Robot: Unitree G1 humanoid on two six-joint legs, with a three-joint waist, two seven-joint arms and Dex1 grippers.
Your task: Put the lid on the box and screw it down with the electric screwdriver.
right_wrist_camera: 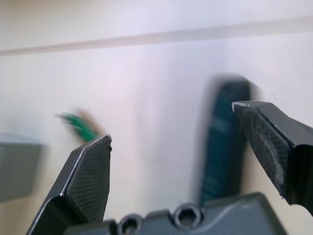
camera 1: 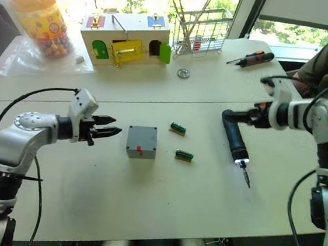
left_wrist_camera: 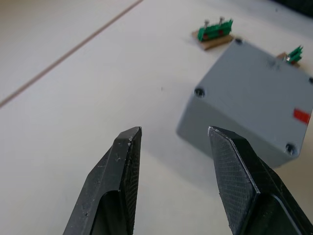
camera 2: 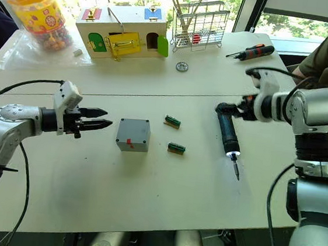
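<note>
White and broad, the counter (camera 1: 143, 209) carries the box (camera 1: 141, 142) near its middle, standing alone with the lid (left_wrist_camera: 259, 93) already seated on top; screw heads show in the lid's corners in the left wrist view, so the fastening looks at least partly done, though how tight they are cannot be told. A red mark sits on the box's near side. The left gripper (camera 1: 109, 126) hovers just beside the box, fingers (left_wrist_camera: 122, 161) narrowly parted and holding nothing, pointed at it as if to steady it. Two small green terminal blocks (camera 1: 178, 128) lie just right of the box. Farther right, the electric screwdriver (camera 1: 234, 140) lies flat, bit toward the near edge, a light glowing at its nose. The right gripper (camera 1: 251, 117) is at its rear end, fingers (right_wrist_camera: 88, 181) wide and not closed on it. Far back stand a colourful latch box (camera 1: 125, 42), a wire rack (camera 1: 206, 30), a hand screwdriver (camera 1: 253, 58) and a candy jar (camera 1: 43, 19).
</note>
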